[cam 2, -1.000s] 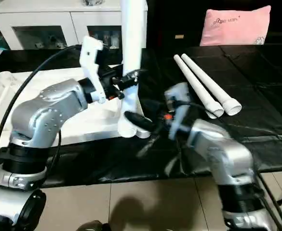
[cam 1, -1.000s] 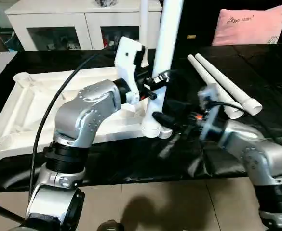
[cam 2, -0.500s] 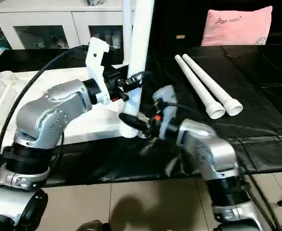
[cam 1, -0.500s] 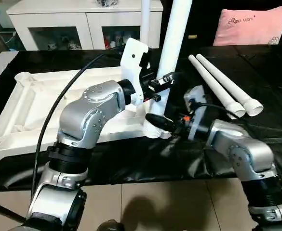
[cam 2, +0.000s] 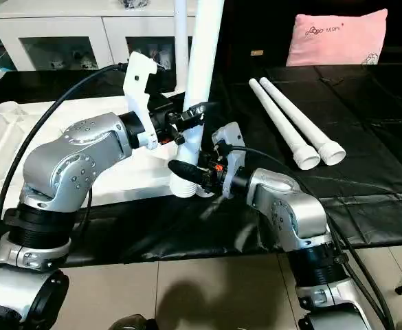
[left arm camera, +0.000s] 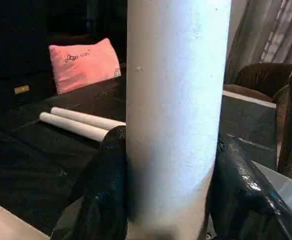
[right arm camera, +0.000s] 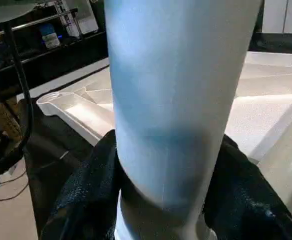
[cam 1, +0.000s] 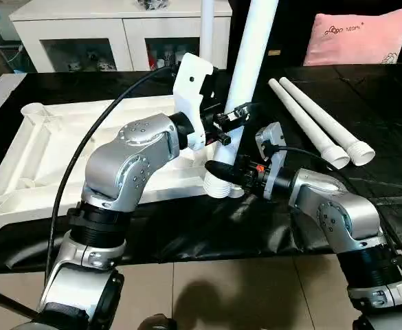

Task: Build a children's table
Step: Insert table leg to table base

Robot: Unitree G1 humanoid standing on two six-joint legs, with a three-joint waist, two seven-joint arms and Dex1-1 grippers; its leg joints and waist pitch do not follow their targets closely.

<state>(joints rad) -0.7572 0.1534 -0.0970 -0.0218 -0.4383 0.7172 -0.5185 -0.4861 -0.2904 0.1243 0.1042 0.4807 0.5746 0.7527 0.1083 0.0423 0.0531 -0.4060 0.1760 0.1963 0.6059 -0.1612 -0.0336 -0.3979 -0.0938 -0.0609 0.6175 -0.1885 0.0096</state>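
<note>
Tabletop [cam 1: 56,148] of white moulded plastic lies ribbed side up on the black cloth [cam 1: 365,110], with round sockets at its corners. One smooth tapered leg [cam 1: 245,82] is held tilted above the near corner. Left gripper [left arm camera: 173,165] clamps this tube in the middle, right gripper [right arm camera: 170,172] clamps it near the base. Two more legs [cam 1: 317,124] lie side by side, touching, near a soft pink pillow [cam 1: 355,38].
</note>
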